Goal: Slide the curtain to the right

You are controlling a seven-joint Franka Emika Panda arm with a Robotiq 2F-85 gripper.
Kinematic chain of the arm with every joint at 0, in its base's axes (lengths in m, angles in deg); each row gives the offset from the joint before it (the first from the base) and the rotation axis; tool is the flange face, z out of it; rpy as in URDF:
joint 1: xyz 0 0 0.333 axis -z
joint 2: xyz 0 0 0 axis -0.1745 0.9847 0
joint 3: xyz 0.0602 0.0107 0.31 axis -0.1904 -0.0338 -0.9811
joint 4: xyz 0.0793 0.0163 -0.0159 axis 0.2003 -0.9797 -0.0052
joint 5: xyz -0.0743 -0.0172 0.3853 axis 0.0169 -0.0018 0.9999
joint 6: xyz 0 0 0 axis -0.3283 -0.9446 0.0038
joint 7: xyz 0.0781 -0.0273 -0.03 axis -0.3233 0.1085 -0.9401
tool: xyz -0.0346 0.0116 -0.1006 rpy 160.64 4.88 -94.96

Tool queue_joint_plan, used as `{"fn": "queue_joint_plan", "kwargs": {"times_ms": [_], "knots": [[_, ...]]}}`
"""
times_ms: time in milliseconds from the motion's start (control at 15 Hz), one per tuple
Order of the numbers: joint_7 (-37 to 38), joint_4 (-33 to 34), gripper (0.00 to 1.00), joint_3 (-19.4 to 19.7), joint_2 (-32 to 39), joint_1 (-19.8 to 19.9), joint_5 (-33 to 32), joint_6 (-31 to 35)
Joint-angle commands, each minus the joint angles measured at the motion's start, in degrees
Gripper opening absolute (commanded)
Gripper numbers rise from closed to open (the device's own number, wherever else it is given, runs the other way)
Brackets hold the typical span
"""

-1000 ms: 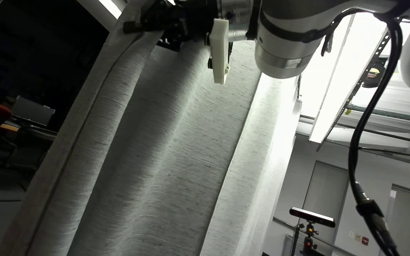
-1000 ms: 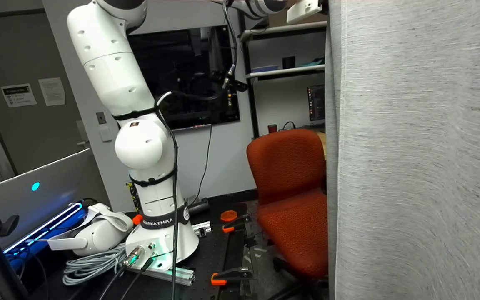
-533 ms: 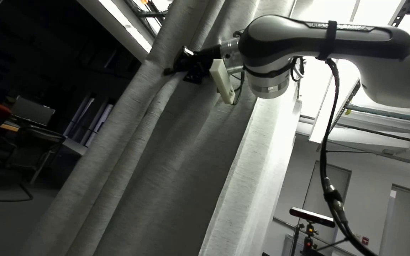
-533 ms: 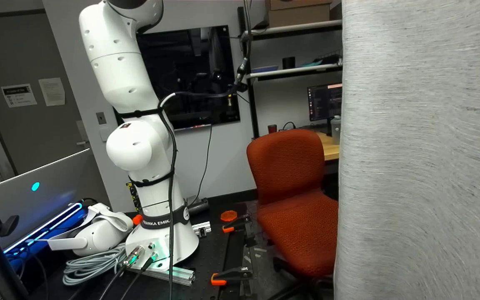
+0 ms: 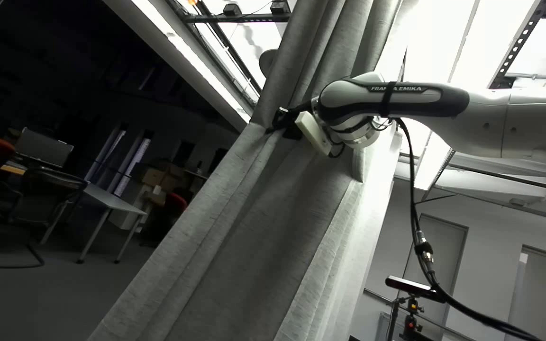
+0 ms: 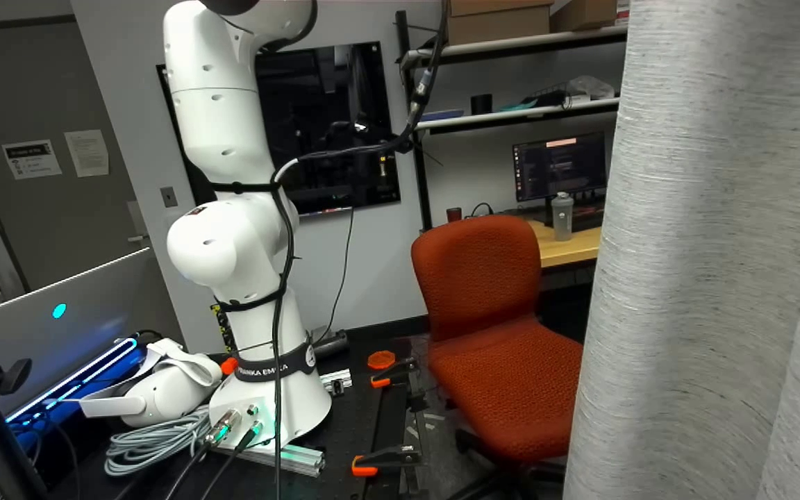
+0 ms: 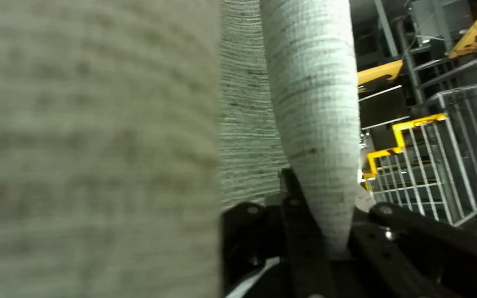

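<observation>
The curtain (image 5: 263,227) is a tall light grey ribbed drape with long vertical folds. It hangs slanted across the middle of an exterior view, its upper part bunched. In an exterior view the curtain (image 6: 705,264) covers the right side. My gripper (image 5: 281,124) is at the curtain's left edge, high up, with creases running from it. In the wrist view the gripper (image 7: 325,203) is shut on a fold of the curtain (image 7: 317,107), which narrows between the dark fingers. Another fold fills the left of that view, close and blurred. The gripper is out of view in an exterior view.
An orange chair (image 6: 487,326) and a desk with a monitor (image 6: 558,167) stand left of the curtain. Clamps (image 6: 386,458) sit on the black table's edge. A stand-mounted camera (image 5: 415,289) is at right. Cables (image 5: 415,203) hang from the arm. A table (image 5: 112,199) stands behind.
My gripper has moved right and lower in an exterior view, pulling the curtain's edge with it. The curtain's edge shifted right in both exterior views, uncovering more shelf, monitor, desk and dark room behind.
</observation>
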Motion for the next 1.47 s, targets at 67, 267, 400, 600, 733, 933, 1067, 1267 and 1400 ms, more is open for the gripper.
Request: {"fn": "queue_joint_plan", "kwargs": {"times_ms": [67,267,400,600,733,933,1067,1267,1400], "knots": [[5.8,14.7,0.01,5.0,11.1,3.8,-0.7,-8.0],[7.4,22.3,0.01,7.7,15.1,6.5,2.1,-13.3],[8.5,25.4,0.01,9.6,16.5,9.1,3.3,-15.8],[9.8,26.3,0.01,12.4,17.1,13.5,4.9,-18.1],[10.6,26.5,0.01,14.3,17.8,16.7,5.9,-19.3],[11.8,27.1,0.01,16.7,19.4,21.7,8.0,-20.6],[14.2,30.1,0.01,17.7,21.9,24.1,8.9,-22.4],[17.9,34.4,0.01,17.1,24.2,22.7,7.0,-24.0],[17.7,34.9,0.01,15.3,24.1,19.3,6.0,-24.2]]}}
